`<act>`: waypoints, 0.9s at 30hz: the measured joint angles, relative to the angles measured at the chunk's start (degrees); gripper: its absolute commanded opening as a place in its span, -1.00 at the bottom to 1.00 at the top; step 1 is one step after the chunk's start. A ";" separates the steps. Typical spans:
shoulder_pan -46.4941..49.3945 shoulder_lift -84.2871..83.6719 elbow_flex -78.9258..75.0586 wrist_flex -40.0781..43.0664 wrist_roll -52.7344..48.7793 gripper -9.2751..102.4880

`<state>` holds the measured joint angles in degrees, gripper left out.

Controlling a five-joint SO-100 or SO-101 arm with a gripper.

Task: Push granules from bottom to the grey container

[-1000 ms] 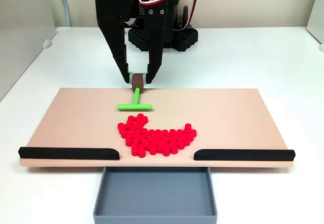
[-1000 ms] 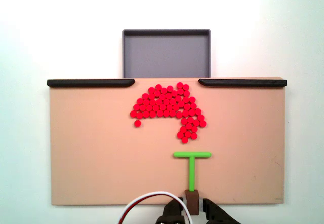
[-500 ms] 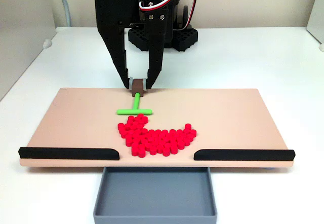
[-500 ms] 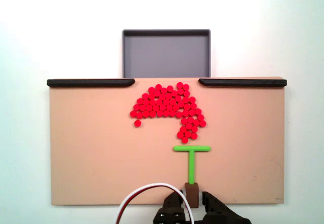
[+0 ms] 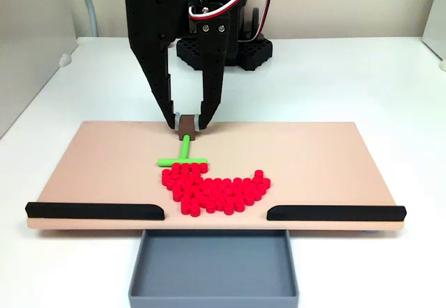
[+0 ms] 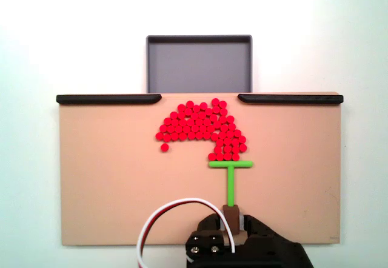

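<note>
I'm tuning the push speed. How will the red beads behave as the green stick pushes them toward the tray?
The red beads are loose short cylinders, so they will probably slide and spread sideways rather than move as one. The green stick touches just one lobe of the pile, so many may be missed. Any tipped ones might roll.

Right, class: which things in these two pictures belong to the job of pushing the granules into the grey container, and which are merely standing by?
In the job: granules; grey container; green T-shaped stick touching the cluster; gripper clamping the stick's brown end; tan board.

Standing by: black bars flanking the gap; white table.
</note>
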<state>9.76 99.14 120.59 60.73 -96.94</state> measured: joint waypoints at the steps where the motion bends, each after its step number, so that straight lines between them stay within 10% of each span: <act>1: -0.09 -0.26 -0.44 0.00 0.00 -0.84; 27: -2.11 1.49 -4.57 4.04 -1.58 -0.84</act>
<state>7.65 100.63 116.02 64.78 -98.53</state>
